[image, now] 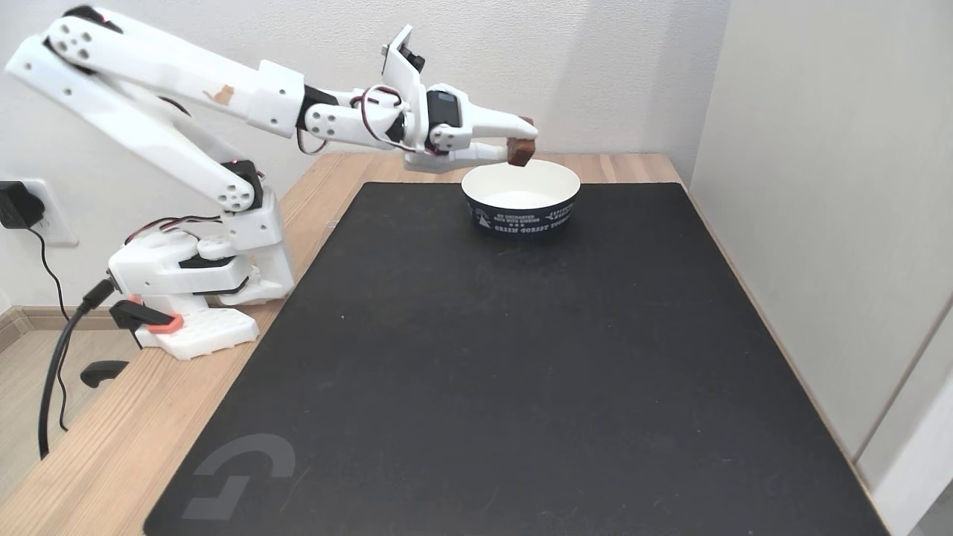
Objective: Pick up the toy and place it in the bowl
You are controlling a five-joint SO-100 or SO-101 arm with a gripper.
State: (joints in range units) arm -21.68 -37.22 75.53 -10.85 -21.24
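Above the far side of the black mat (521,357), we see the gripper (523,143) clenching the toy (521,151) over the bowl (521,197); releasing it comes next, we judge.

Black desk mat (521,372) covers most of a light wood table (97,454), grey logo at its near-left corner. White wall behind. Wall outlet (52,216) at left with a black adapter (16,205) plugged in, black cable (52,372) hanging off the table's left edge.
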